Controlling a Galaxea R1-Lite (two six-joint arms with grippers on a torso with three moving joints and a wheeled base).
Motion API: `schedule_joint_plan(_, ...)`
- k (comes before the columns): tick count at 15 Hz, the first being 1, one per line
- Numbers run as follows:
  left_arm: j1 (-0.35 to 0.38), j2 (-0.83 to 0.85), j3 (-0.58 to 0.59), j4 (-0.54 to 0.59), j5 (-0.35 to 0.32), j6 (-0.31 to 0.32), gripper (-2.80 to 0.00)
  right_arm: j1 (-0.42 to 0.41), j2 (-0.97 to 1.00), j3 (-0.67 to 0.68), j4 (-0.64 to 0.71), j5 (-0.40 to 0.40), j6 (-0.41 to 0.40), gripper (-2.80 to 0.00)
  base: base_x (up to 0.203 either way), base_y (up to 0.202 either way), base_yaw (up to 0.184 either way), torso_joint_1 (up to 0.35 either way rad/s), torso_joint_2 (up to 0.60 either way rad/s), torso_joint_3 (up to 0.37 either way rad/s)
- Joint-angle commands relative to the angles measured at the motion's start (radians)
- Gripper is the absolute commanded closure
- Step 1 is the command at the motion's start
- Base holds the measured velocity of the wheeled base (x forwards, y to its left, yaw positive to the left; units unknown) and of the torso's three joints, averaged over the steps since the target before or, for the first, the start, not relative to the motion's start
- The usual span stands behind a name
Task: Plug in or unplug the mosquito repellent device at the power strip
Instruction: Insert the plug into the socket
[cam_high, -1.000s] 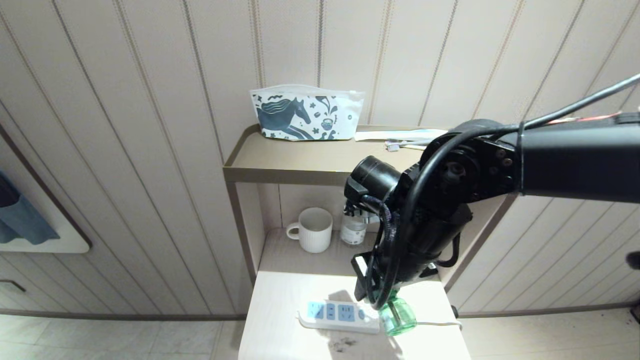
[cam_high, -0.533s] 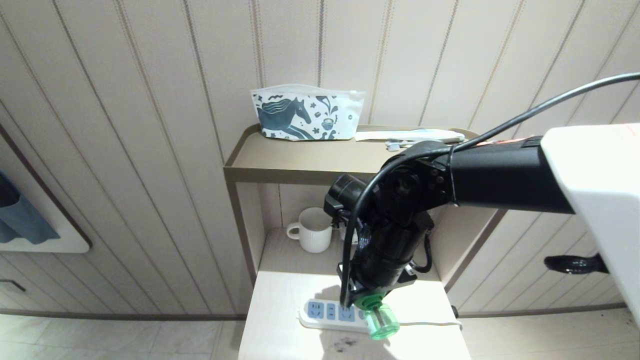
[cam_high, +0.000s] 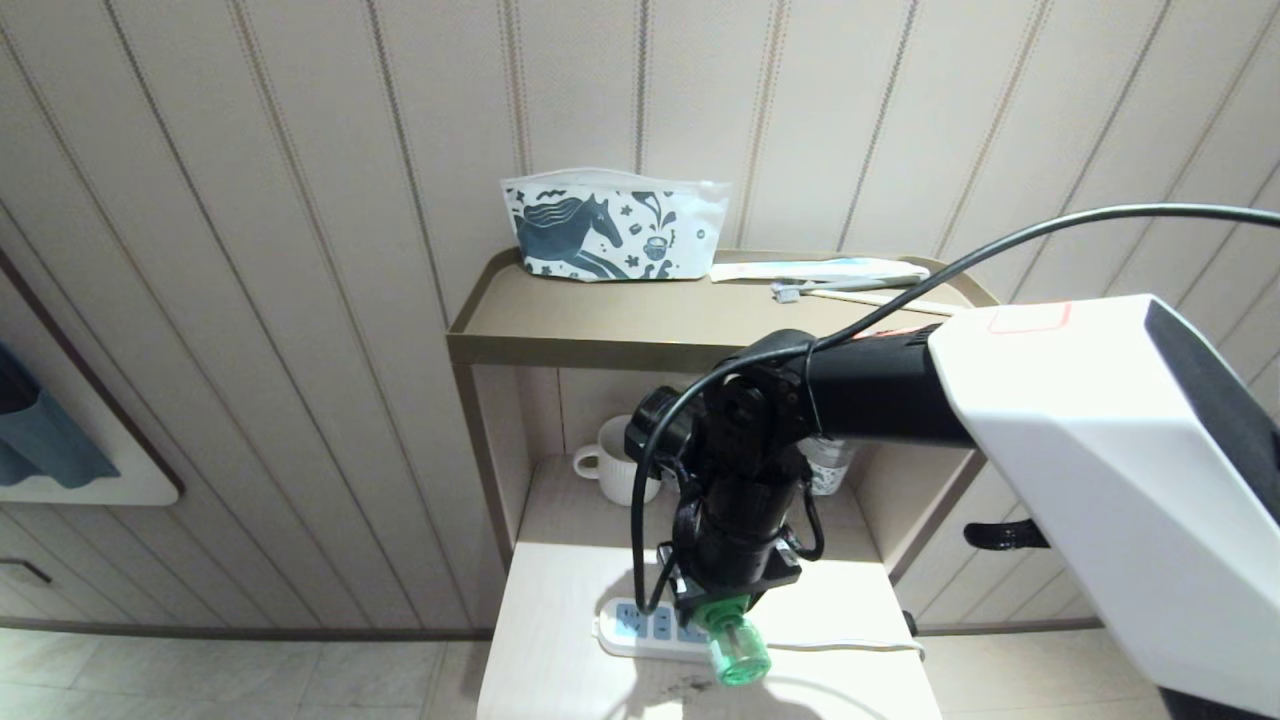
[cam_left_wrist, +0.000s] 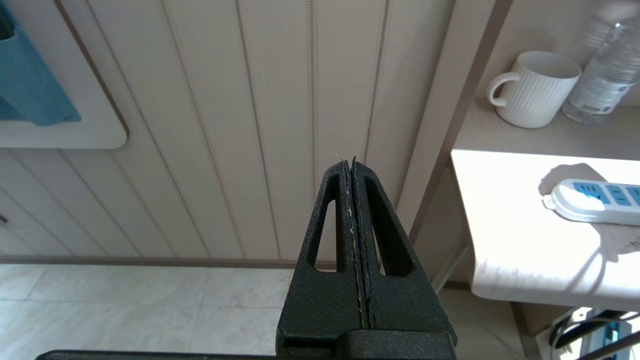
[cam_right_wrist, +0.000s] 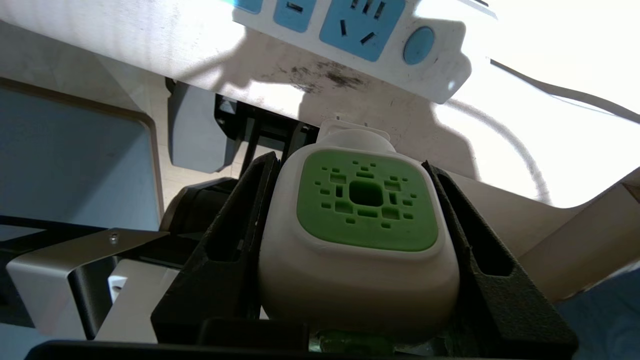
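My right gripper (cam_right_wrist: 350, 162) is shut on the mosquito repellent device (cam_right_wrist: 365, 200), one black finger on each side of its white body; the green vented top faces the wrist camera. In the head view the device's green bottle (cam_high: 738, 652) hangs below the right gripper (cam_high: 728, 605), just above the near right part of the power strip (cam_high: 640, 630). The white power strip (cam_right_wrist: 350, 30) with light-blue sockets lies on the bright table, apart from the device. My left gripper (cam_left_wrist: 350, 162) stays parked left of the table, shut and empty.
A white ribbed mug (cam_left_wrist: 535, 90) and a clear water bottle (cam_left_wrist: 595, 85) stand in the recess behind the strip. A horse-print pouch (cam_high: 615, 225) and a toothbrush (cam_high: 830, 288) lie on the upper shelf. The strip's thin cord (cam_high: 850, 647) runs right. A dark smudge (cam_high: 690, 685) marks the table's front.
My right arm has swung left and lowered, carrying the device from beyond the strip's right end to just over its right sockets. The left arm has not moved.
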Motion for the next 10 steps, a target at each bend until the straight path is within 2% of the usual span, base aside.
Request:
schedule_joint_plan(1,0.000,0.000,0.000,0.000,0.000,0.000,0.00,-0.002,0.034,-0.005,0.005,-0.001,0.003,0.00,0.000,0.000,0.000,0.000,0.00,0.000)
schedule_joint_plan(10,0.000,0.001,0.000,0.000,0.000,0.000,0.00,-0.026,0.091,-0.032,-0.016,0.002,0.013,0.00,0.000,0.000,0.000,0.000,0.00,0.000)
